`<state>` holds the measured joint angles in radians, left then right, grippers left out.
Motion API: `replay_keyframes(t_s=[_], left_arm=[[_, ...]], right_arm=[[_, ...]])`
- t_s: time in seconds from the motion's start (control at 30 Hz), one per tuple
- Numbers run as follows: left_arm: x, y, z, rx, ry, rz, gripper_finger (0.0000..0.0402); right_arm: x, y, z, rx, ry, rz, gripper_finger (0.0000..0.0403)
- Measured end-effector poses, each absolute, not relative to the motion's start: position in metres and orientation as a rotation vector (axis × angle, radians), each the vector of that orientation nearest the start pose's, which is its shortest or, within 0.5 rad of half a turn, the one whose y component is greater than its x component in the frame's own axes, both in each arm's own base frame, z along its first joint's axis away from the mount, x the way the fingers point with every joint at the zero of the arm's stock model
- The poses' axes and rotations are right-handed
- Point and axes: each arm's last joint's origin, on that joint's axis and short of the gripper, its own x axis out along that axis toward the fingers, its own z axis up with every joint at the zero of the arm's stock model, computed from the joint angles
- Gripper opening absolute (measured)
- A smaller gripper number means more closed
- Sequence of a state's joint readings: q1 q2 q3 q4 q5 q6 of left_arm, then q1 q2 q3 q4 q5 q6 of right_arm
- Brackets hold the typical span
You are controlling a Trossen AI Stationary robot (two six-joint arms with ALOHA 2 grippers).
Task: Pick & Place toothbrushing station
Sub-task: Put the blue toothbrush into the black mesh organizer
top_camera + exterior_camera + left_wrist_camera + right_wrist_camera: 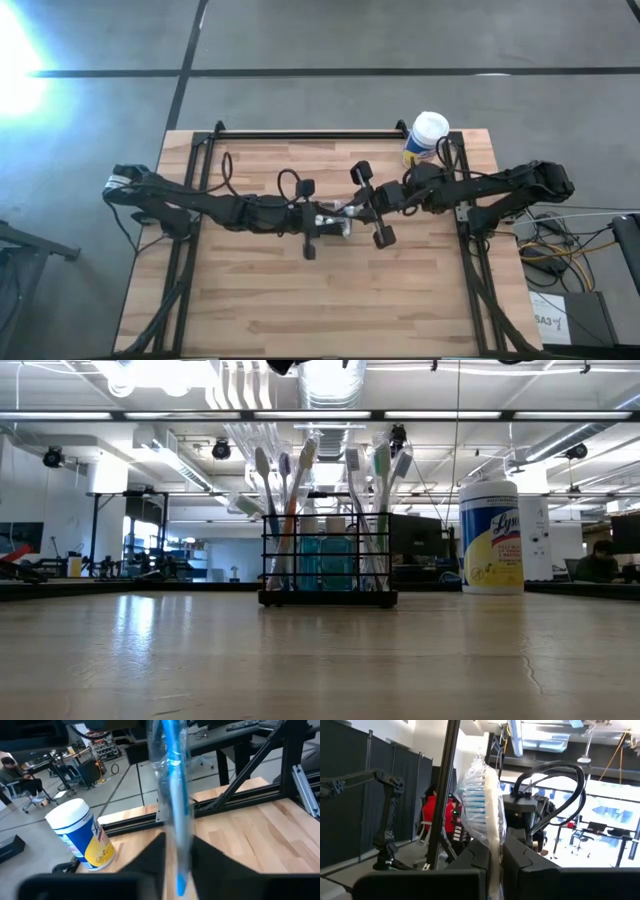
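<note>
Left gripper [318, 225] sits mid-table, reaching in from the left edge; its fingers [150, 862] are pinched narrow around a wrapped blue toothbrush [176, 805] that stands up between them. Left wrist view also shows the round canister [82, 834] with white lid and yellow label, standing on the wood table [260, 300] near the black frame rail [240, 795], and a seated person [17, 770] far off in the room.

The toothbrushing station [327, 558], a black mesh holder, stands upright at table centre in low view, packed with upright toothbrushes [290, 500] and teal bottles; from above it lies between the two grippers, mostly hidden by them.

Right gripper [362, 208] is just right of the station, facing the left one; its fingers [517, 857] are closed narrow on a wrapped toothbrush head [482, 802] with white-blue bristles. A person in red [431, 817] shows behind. Canister [427, 137] stands at the back right of table, well apart from station
</note>
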<state>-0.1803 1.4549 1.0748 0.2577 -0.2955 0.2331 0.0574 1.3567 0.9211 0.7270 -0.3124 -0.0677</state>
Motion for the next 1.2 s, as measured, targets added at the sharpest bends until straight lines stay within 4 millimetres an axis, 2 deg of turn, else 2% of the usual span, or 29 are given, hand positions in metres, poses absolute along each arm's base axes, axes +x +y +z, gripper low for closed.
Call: replay_keyframes(t_s=[0.13, 0.3, 0.4, 0.5, 0.57, 0.67, 0.77, 0.9, 0.93, 1.2], left_arm=[[0.323, -0.054, 0.322, 0.265, 0.158, 0.093, 0.0146], [0.302, -0.052, 0.336, 0.249, 0.193, 0.104, 0.0224], [0.280, -0.054, 0.345, 0.231, 0.242, 0.074, 0.0253], [0.255, -0.055, 0.353, 0.178, 0.276, 0.056, 0.0259], [0.236, -0.057, 0.354, 0.156, 0.255, 0.041, 0.0249], [0.208, -0.060, 0.341, 0.127, 0.207, 0.047, 0.0209], [0.183, -0.058, 0.316, 0.072, 0.143, 0.070, 0.0143], [0.157, -0.051, 0.277, 0.002, 0.033, 0.066, 0.0030], [0.152, -0.049, 0.268, -0.014, 0.003, 0.064, 0.0016], [0.121, -0.036, 0.220, -0.099, -0.120, 0.068, 0.0004]], right_arm=[[0.295, 0.026, 0.343, -0.101, -0.264, 0.368, 0.0013], [0.278, 0.026, 0.351, -0.111, -0.248, 0.372, 0.0012], [0.268, 0.025, 0.351, -0.111, -0.228, 0.365, 0.0012], [0.253, 0.023, 0.349, -0.109, -0.232, 0.337, 0.0012], [0.242, 0.022, 0.346, -0.109, -0.233, 0.319, 0.0012], [0.225, 0.019, 0.336, -0.094, -0.231, 0.256, 0.0012], [0.210, 0.017, 0.322, -0.079, -0.262, 0.224, 0.0012], [0.198, 0.017, 0.298, -0.058, -0.314, 0.226, 0.0012], [0.197, 0.017, 0.292, -0.049, -0.332, 0.226, 0.0012], [0.199, 0.013, 0.242, -0.067, -0.362, 0.117, 0.0012]])
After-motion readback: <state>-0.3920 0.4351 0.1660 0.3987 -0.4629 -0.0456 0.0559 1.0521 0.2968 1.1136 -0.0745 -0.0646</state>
